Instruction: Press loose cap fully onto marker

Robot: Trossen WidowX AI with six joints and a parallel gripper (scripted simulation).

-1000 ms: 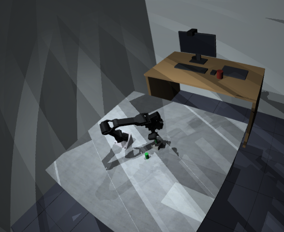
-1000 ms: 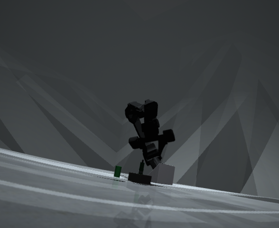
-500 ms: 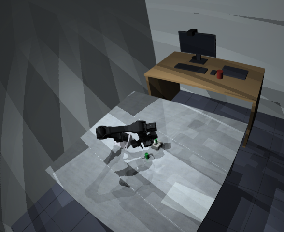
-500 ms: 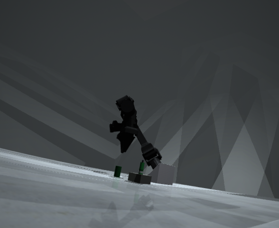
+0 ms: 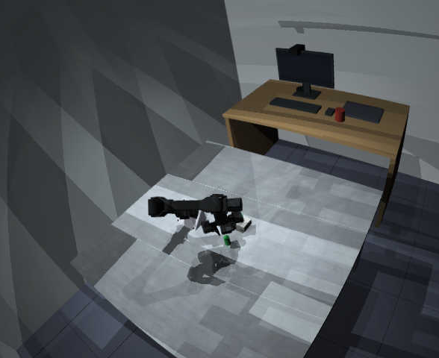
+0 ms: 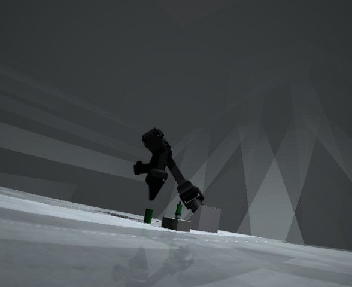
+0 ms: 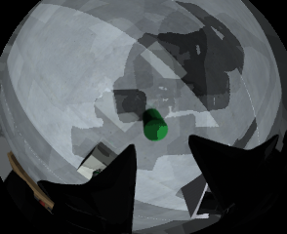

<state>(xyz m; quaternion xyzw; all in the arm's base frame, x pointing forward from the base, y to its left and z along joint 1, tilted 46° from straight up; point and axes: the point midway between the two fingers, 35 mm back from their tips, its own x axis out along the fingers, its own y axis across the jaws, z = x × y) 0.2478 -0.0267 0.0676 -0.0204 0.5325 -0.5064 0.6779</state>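
The green cap (image 5: 226, 240) (image 6: 148, 216) (image 7: 155, 129) stands upright and loose on the table. The marker (image 6: 178, 208) stands upright in the holder block (image 5: 244, 224) (image 6: 171, 223) (image 7: 102, 154), its tip bare and pointing up. In the wrist view the block is at lower left, partly hidden behind a finger. My gripper (image 6: 151, 198) (image 7: 162, 144) is open and empty and points down. It hangs above the cap with a gap below the fingertips. In the wrist view the cap shows beyond the gap between the two fingertips.
The arm's pale base box (image 6: 210, 218) stands beyond the holder block in the exterior view. A wooden desk (image 5: 246, 101) with a monitor (image 5: 304, 68), keyboard (image 5: 295, 105) and red mug (image 5: 340, 114) stands behind the table.
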